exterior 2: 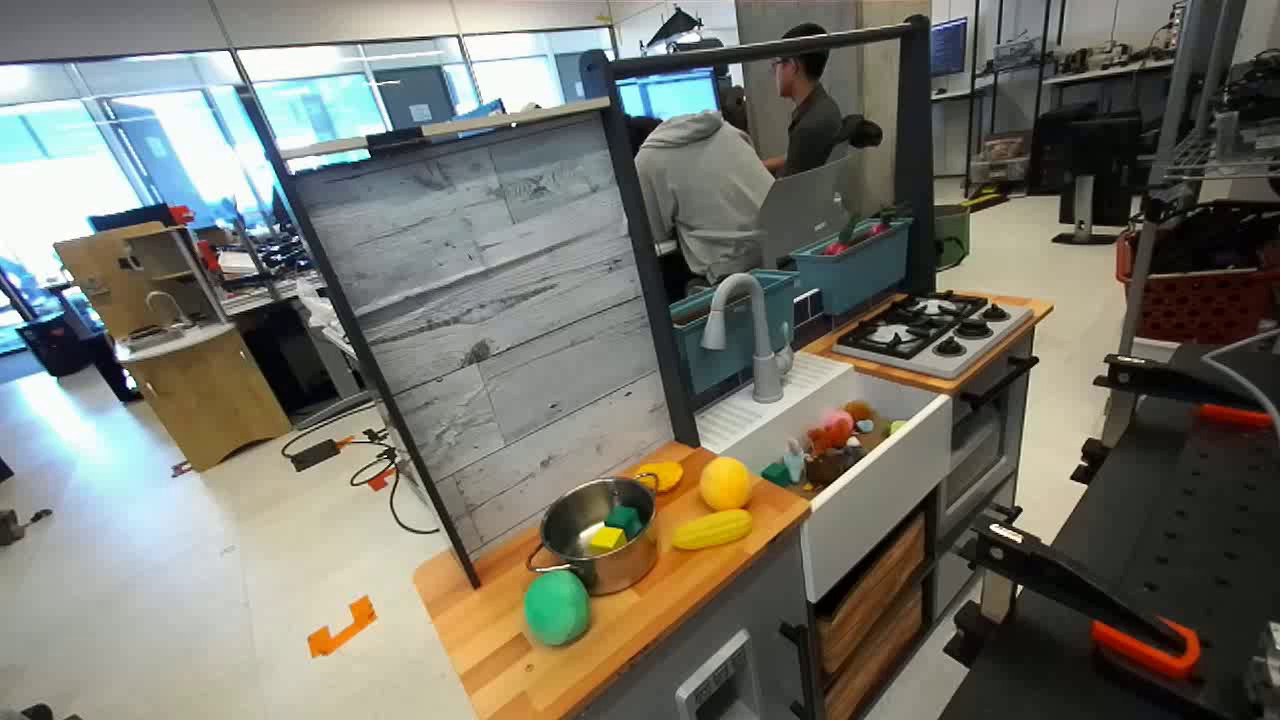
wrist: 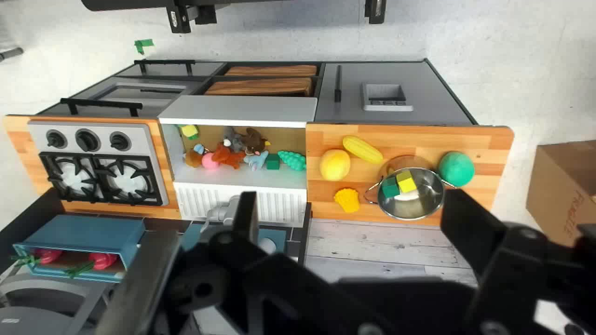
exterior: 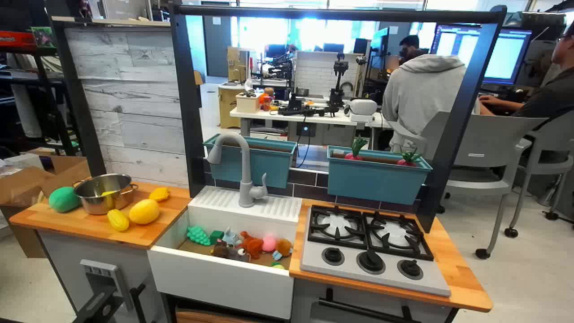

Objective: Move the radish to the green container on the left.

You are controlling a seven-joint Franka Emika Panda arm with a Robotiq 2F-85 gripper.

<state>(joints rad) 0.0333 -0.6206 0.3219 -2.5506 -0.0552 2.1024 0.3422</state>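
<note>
Wrist view: we find the gripper (wrist: pixel 350 216) spread wide, holding nothing; two radishes (wrist: pixel 102 260) sit leaves-up in the teal planter (wrist: pixel 86 231), placed, we judge, to look growing
</note>
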